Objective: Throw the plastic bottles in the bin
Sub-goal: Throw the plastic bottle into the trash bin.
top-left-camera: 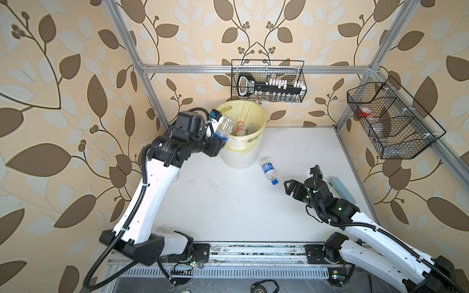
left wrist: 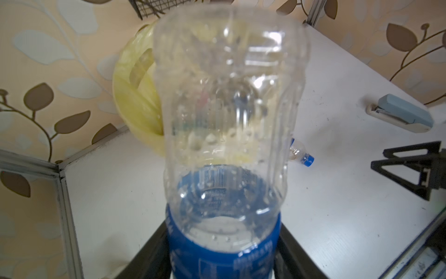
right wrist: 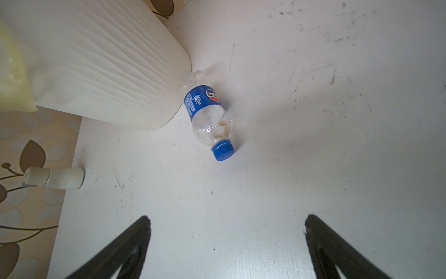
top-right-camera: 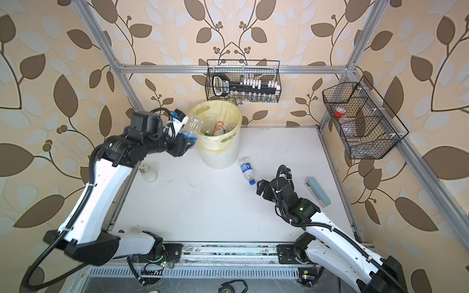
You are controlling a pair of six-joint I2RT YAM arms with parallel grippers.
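Note:
My left gripper (top-left-camera: 217, 142) is opening around a clear plastic bottle (top-left-camera: 224, 126) with a blue label. The bottle is tilted over the near left rim of the bin (top-left-camera: 238, 158), a white ribbed pail with a pale yellow bag. In the left wrist view the bottle (left wrist: 226, 108) fills the middle, and black fingers (left wrist: 149, 251) flank its label. Inside the bin lie other bottles (top-right-camera: 219, 128). A second blue-capped bottle (top-left-camera: 269, 169) lies on the table right of the bin, touching its base in the right wrist view (right wrist: 207, 116). My right gripper (right wrist: 226, 224) is open and empty, short of its cap.
A white-capped jar (top-right-camera: 148, 173) stands at the table's left edge under my left arm. A blue-grey stapler (top-left-camera: 342, 190) lies at the right edge behind my right gripper (top-left-camera: 289, 187). Black wire baskets hang on the back rail (top-left-camera: 269, 81) and the right rail (top-left-camera: 390, 121).

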